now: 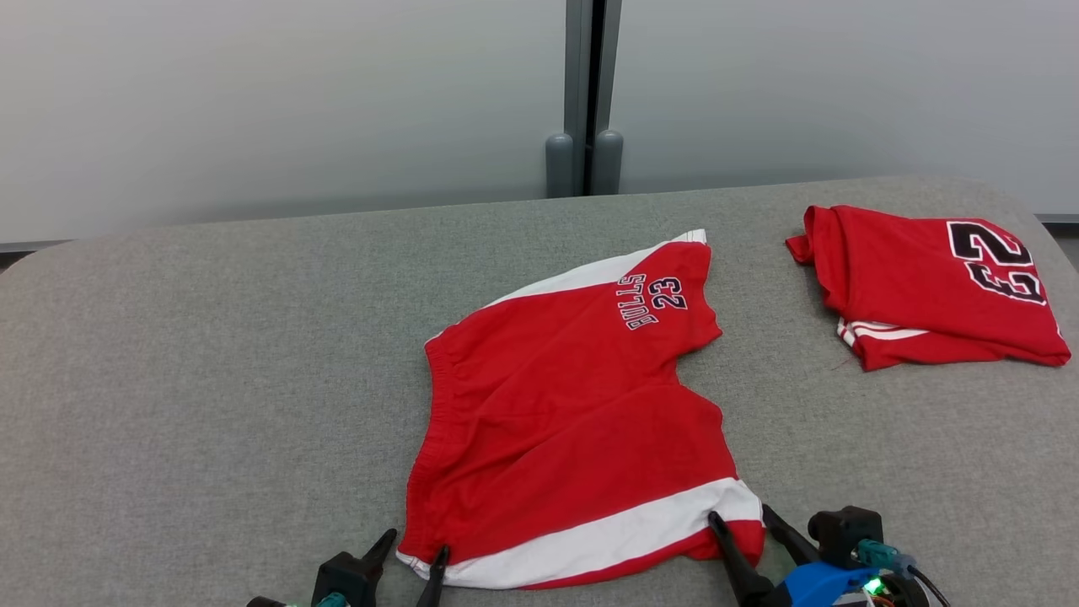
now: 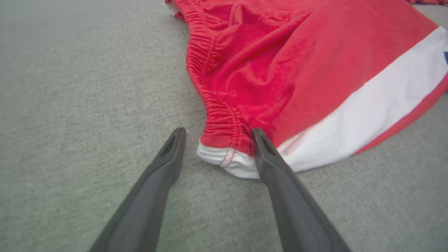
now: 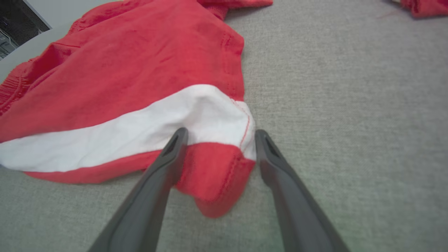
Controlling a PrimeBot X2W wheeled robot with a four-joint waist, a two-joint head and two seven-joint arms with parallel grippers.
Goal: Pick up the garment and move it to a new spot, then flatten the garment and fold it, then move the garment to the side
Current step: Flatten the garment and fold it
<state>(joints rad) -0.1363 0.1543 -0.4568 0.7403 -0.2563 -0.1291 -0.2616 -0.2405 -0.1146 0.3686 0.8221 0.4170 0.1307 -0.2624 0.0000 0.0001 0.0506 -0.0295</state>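
Left gripper [image 2: 218,130] straddles shorts [image 1: 573,405] waistband corner; right gripper [image 3: 221,130] straddles hem corner.

Two red garments on one grey table [image 1: 211,379]: one pair of shorts [image 1: 565,421] and one folded jersey [image 1: 927,287]. Two grippers, the left gripper [image 1: 418,541] and the right gripper [image 1: 739,511], each with two dark fingers [image 1: 733,556]. Two grey posts [image 1: 559,164] behind
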